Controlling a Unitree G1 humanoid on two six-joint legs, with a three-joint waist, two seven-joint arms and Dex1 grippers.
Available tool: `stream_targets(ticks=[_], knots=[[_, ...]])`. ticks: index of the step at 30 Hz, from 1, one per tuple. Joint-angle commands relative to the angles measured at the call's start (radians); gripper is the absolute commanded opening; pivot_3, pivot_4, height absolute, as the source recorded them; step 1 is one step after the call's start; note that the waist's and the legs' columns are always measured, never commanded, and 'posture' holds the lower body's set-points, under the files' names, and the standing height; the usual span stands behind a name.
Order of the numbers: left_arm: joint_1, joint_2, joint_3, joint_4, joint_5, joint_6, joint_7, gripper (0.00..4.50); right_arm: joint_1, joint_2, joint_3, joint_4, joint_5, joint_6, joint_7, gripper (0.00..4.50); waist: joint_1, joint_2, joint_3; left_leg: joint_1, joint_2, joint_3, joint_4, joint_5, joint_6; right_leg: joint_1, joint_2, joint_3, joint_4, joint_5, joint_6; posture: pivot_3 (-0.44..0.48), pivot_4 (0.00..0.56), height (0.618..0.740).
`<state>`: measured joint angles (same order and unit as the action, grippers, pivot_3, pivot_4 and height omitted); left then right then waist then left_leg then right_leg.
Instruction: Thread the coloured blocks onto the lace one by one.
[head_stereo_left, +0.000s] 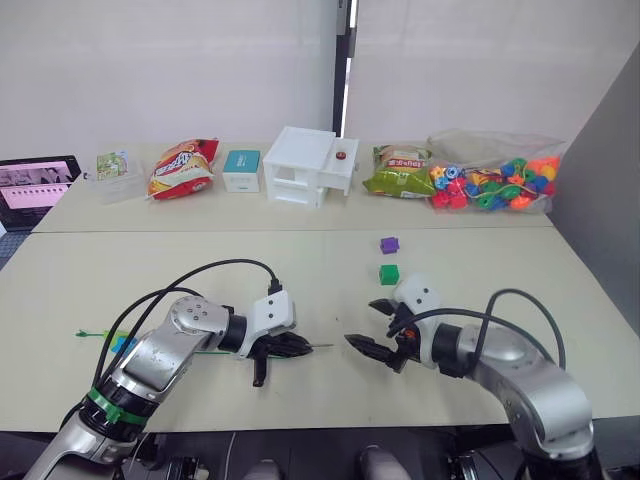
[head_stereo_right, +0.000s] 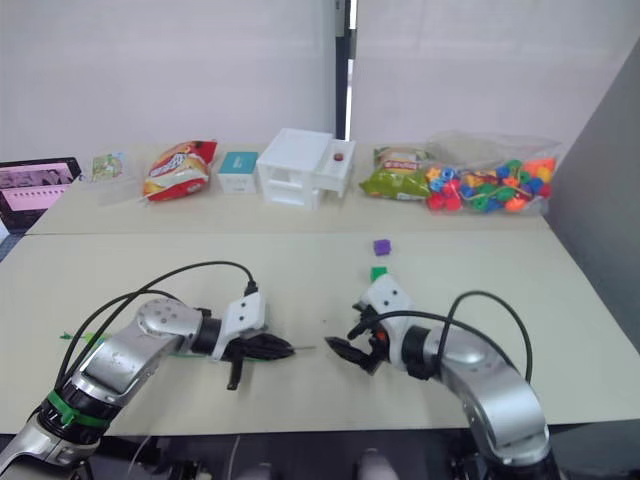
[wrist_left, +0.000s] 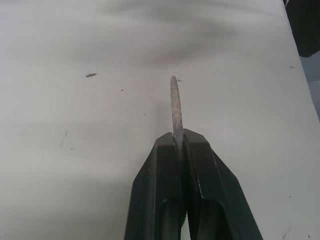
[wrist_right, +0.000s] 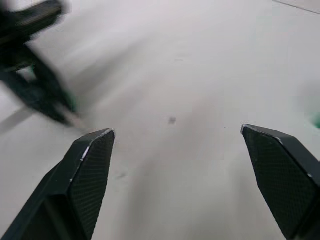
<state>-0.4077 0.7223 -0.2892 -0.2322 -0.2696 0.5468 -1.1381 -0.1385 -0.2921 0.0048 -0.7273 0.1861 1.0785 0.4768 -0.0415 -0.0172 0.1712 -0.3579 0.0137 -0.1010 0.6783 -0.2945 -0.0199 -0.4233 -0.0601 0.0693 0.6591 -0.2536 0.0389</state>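
Observation:
My left gripper (head_stereo_left: 292, 347) lies low on the table, shut on the lace (head_stereo_left: 95, 334) just behind its stiff tip (wrist_left: 174, 107), which pokes out toward the right. The green cord trails back left under the arm, with a blue block (head_stereo_left: 122, 344) beside it. My right gripper (head_stereo_left: 370, 327) is open and empty, facing the tip from a short gap away. A dark green cube (head_stereo_left: 389, 274) sits just beyond the right gripper, and a purple cube (head_stereo_left: 389, 244) a little farther back. The right wrist view shows wide-apart fingertips (wrist_right: 100, 137) and the blurred left gripper (wrist_right: 35, 85).
Along the far table stand a tablet (head_stereo_left: 35, 185), a red snack bag (head_stereo_left: 182, 168), a teal box (head_stereo_left: 241, 170), a white box (head_stereo_left: 305, 165), a green snack bag (head_stereo_left: 398, 172) and a clear bag of mixed beads (head_stereo_left: 495, 185). A seam separates the two tables.

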Motion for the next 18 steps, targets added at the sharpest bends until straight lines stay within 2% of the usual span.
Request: stream_targets(ticks=[1, 3, 7, 18], knots=[[0.004, 0.01, 0.035, -0.049, -0.026, 0.015, 0.004, 0.0, 0.005, 0.115, -0.024, 0.009, -0.098, -0.072, -0.23, 4.1, -0.002, 0.0, 0.0, 0.0, 0.0, 0.0, 0.0, 0.0, 0.0, 0.0, 0.0, 0.0, 0.0, 0.0, 0.0, 0.0, 0.15, 0.74], [0.003, 0.009, 0.036, -0.055, -0.03, 0.024, 0.007, 0.0, -0.015, 0.2, -0.008, 0.085, -0.146, -0.158, -0.339, 4.1, -0.003, 0.0, 0.0, 0.001, 0.0, 0.0, 0.0, 0.0, -0.001, 0.0, 0.0, 0.0, 0.0, 0.0, 0.0, 0.0, 0.15, 0.74], [-0.002, 0.007, 0.035, -0.065, -0.029, 0.039, 0.013, 0.0, -0.075, 0.29, 0.01, 0.247, -0.2, -0.307, -0.455, 4.1, -0.005, 0.0, 0.0, 0.001, 0.0, 0.0, -0.001, 0.0, -0.001, 0.0, 0.0, 0.0, 0.001, 0.0, 0.0, 0.0, 0.15, 0.74], [-0.004, 0.009, 0.041, -0.079, -0.029, 0.061, 0.03, 0.0, -0.246, 0.326, 0.004, 0.693, -0.232, -0.627, -0.552, 4.1, -0.006, 0.001, 0.0, 0.001, 0.0, 0.001, -0.003, 0.0, -0.001, 0.0, 0.0, 0.001, 0.0, 0.0, 0.0, 0.0, 0.15, 0.74]])
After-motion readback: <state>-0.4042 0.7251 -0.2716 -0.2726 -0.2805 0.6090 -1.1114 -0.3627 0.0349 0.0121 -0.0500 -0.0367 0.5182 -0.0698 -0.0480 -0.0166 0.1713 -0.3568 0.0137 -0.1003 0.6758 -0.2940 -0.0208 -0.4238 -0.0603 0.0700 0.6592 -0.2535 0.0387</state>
